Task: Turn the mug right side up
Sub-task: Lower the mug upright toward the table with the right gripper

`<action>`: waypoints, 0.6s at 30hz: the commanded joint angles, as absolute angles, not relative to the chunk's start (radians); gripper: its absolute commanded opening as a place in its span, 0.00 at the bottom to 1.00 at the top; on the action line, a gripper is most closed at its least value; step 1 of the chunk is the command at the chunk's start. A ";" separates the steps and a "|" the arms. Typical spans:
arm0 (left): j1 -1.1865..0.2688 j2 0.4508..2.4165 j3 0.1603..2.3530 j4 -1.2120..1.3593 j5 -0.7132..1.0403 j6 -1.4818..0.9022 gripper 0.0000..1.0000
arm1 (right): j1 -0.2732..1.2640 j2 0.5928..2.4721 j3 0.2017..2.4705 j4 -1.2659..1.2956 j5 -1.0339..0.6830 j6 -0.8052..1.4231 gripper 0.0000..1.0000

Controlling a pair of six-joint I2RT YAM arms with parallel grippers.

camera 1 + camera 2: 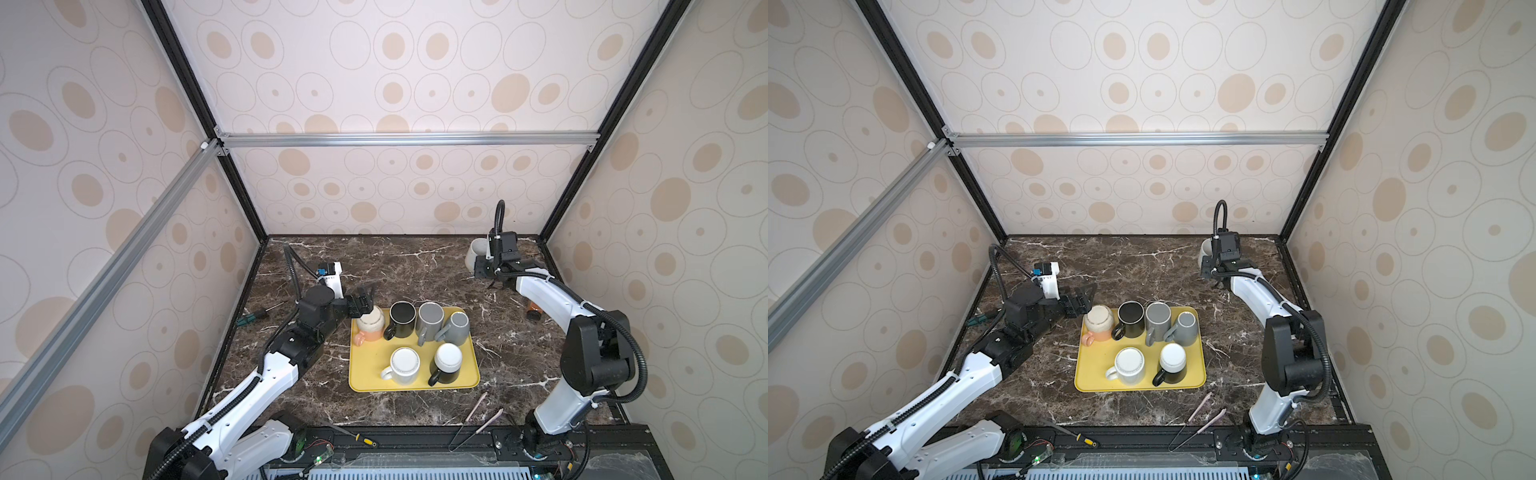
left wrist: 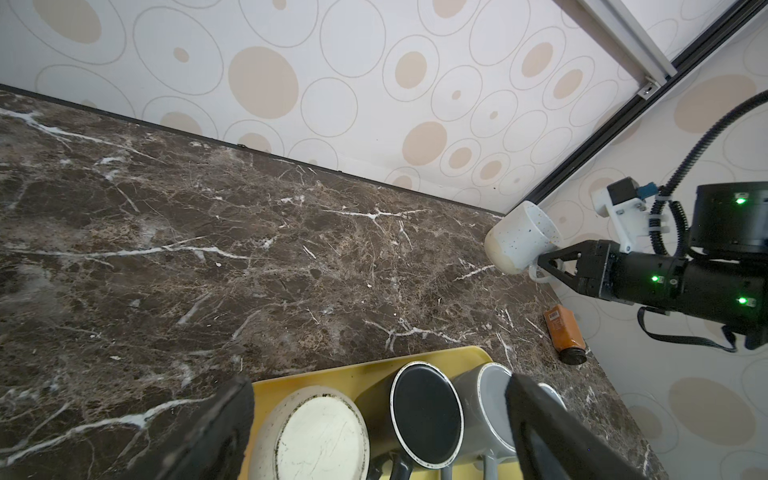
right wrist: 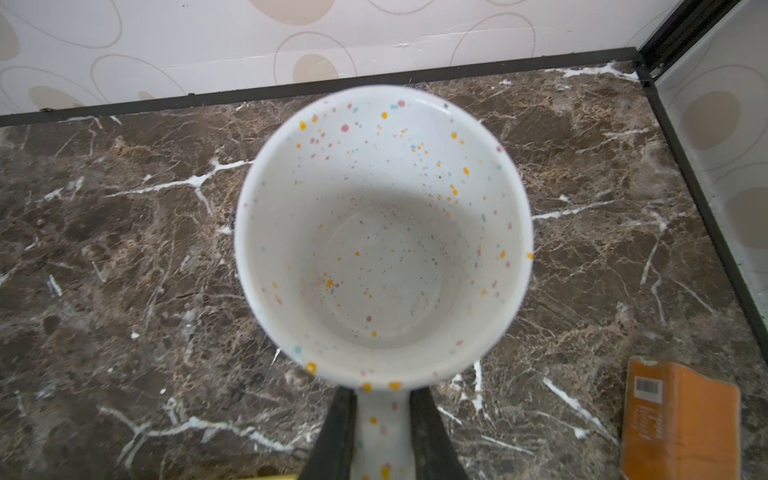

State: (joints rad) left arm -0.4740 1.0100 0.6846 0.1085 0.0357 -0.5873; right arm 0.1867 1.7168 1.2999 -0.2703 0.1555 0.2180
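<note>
1. Both top views show a dark marble worktop (image 1: 415, 266) with a yellow tray (image 1: 415, 388) in the middle, carrying six other mugs (image 1: 430, 318). At the far right, well apart from the tray, the right fingers (image 1: 482, 268) hold a white speckled mug (image 1: 476, 253) with its mouth facing partly upward. The left fingers (image 1: 365, 303) are spread wide and empty, just above a cream and peach mug (image 1: 371, 324) at the tray's far left corner.
2. Left wrist view: the two left fingers (image 2: 216, 432) frame the tray's far row of mugs with a broad gap between them. Across the worktop, near the far right corner, the speckled mug (image 2: 519, 237) is tilted, with its pale base in view. The right fingers (image 2: 561, 279) are pinched on its handle. An orange bottle (image 2: 566, 332) lies on the worktop close by. The mug is held clear of the worktop.
3. Right wrist view: the camera looks straight into the mug's empty mouth (image 3: 382, 232), dotted inside with coloured specks. The handle sits between the two right fingers (image 3: 336, 436), which are closed tightly on it.
4. Handling, as a judgement: the mug looks like glazed ceramic, so it should be stiff, fairly heavy, slippery and easy to chip. The handle is a sound place to hold it. The body's weight sits out beyond the fingers, though, so it may swivel. The base should go down flat and gently.
</note>
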 commanded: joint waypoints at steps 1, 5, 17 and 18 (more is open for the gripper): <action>-0.473 1.028 0.677 0.164 0.049 -0.597 0.94 | 0.178 1.722 1.283 -0.080 0.160 0.169 0.00; -0.474 1.043 0.670 0.182 0.052 -0.597 0.94 | 0.177 1.747 1.271 -0.055 0.179 0.138 0.00; -0.475 1.066 0.628 0.236 0.059 -0.620 0.93 | 0.169 1.811 1.209 0.047 0.237 0.053 0.00; -0.475 1.067 0.626 0.240 0.059 -0.621 0.93 | 0.166 1.809 1.200 0.052 0.241 0.063 0.00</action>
